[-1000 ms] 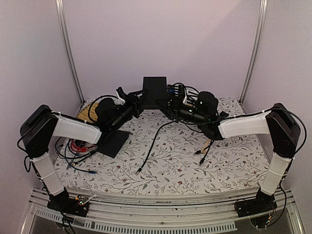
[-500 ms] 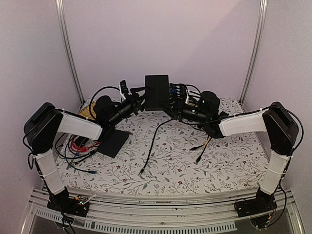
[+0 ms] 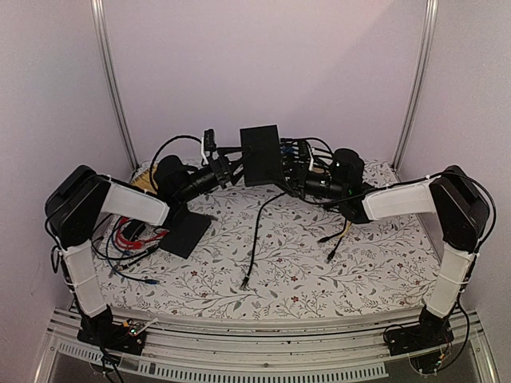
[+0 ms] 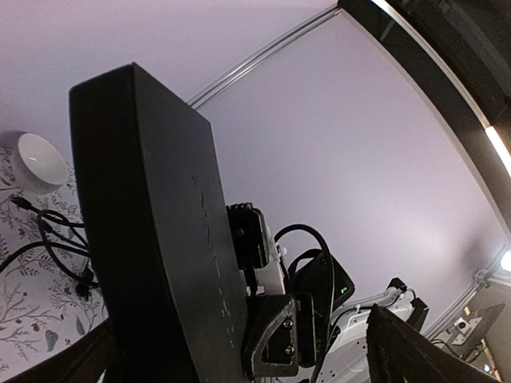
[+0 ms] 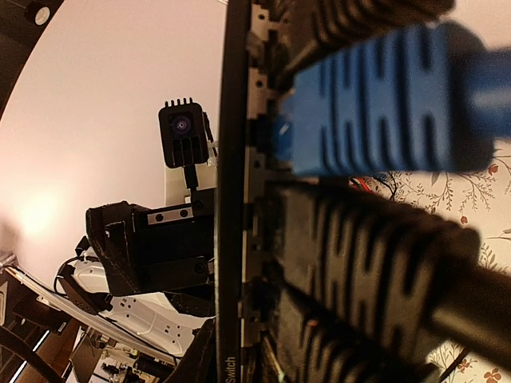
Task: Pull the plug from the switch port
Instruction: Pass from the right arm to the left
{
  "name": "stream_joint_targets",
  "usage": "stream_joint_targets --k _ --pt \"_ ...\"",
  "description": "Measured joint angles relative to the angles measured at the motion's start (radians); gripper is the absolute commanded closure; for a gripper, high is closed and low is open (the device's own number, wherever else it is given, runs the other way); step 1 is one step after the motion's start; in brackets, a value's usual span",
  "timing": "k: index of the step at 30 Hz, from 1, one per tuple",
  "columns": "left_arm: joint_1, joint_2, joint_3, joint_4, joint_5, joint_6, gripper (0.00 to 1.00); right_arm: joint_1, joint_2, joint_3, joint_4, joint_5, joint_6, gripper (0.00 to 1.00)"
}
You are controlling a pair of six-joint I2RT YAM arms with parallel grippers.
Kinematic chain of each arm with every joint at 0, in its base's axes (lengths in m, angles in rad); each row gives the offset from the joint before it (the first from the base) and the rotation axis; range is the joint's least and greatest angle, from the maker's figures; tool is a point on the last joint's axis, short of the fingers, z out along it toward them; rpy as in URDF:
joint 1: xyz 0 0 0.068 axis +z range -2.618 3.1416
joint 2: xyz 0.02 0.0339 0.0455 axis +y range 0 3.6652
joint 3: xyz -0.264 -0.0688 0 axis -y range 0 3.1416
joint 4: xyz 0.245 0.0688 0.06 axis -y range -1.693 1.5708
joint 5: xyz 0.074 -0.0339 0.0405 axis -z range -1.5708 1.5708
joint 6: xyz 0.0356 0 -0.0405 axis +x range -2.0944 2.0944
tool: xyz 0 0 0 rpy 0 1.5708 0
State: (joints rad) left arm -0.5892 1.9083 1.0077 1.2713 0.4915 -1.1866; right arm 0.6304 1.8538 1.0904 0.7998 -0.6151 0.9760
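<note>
The left gripper (image 3: 230, 159) has just let go. A second ago it was pinched on the left edge of the switch (image 3: 263, 155); now its jaws stand wide apart, and in the left wrist view its fingers (image 4: 415, 351) sit out at the bottom corners of the frame with the black casing looming between and beyond them, untouched as far as can be seen. Over the same second the switch has turned and shifted a little to the right. It is held in the air above the floral-clothed table (image 3: 383, 271), tipped up between the two arms, with its socket edge facing the right gripper (image 3: 302, 171). That gripper is pressed in among the cables on that edge. Its camera sees a blue plug (image 5: 383, 96) and the black plugs (image 5: 359, 263) below it, apparently all seated in their ports. Its own fingers are lost in the blur, so whether it is closed on a plug cannot be told. A loose black cable (image 3: 255, 239) trailing toward the near side has slid slightly with the box. The release likely matters: with only the right gripper holding up the casing, a pull from the right would probably drag the whole switch along rather than free a plug, so the extraction looks not yet done.
</note>
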Motion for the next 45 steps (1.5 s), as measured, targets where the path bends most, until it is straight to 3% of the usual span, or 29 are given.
stream_joint_targets --k 5,10,16,20,22,24,32,38,43,45 --pt "0.0 -0.09 -0.008 -0.206 0.017 0.203 0.02 -0.005 -0.002 -0.006 0.01 -0.029 -0.009 0.98" --pt "0.0 -0.227 -0.068 -0.358 -0.07 0.443 0.02 -0.015 -0.016 -0.023 0.003 -0.035 -0.011 0.98" --pt "-0.024 -0.365 -0.14 -0.441 -0.275 0.684 0.02 -0.041 -0.016 -0.048 -0.045 -0.026 -0.009 0.98" --pt "-0.108 -0.418 -0.181 -0.461 -0.482 0.883 0.02 -0.05 -0.016 -0.05 -0.052 -0.026 -0.01 0.98" --pt "-0.137 -0.425 -0.202 -0.439 -0.52 0.952 0.02 -0.053 -0.016 -0.05 -0.052 -0.026 -0.01 0.98" --pt "-0.135 -0.423 -0.209 -0.437 -0.512 0.955 0.02 -0.055 -0.016 -0.05 -0.054 -0.027 -0.011 0.98" --pt "0.079 -0.354 -0.21 -0.39 -0.269 0.782 0.02 -0.064 -0.016 -0.05 -0.083 -0.032 -0.025 0.98" --pt "0.102 -0.226 -0.167 -0.316 -0.05 0.64 0.1 -0.064 -0.021 -0.05 -0.089 -0.045 -0.031 0.98" --pt "0.134 -0.081 -0.101 -0.206 0.12 0.45 0.09 -0.064 -0.033 -0.05 -0.088 -0.063 -0.035 0.98" --pt "0.146 -0.037 -0.08 -0.166 0.172 0.389 0.02 -0.064 -0.033 -0.05 -0.085 -0.076 -0.034 0.98"
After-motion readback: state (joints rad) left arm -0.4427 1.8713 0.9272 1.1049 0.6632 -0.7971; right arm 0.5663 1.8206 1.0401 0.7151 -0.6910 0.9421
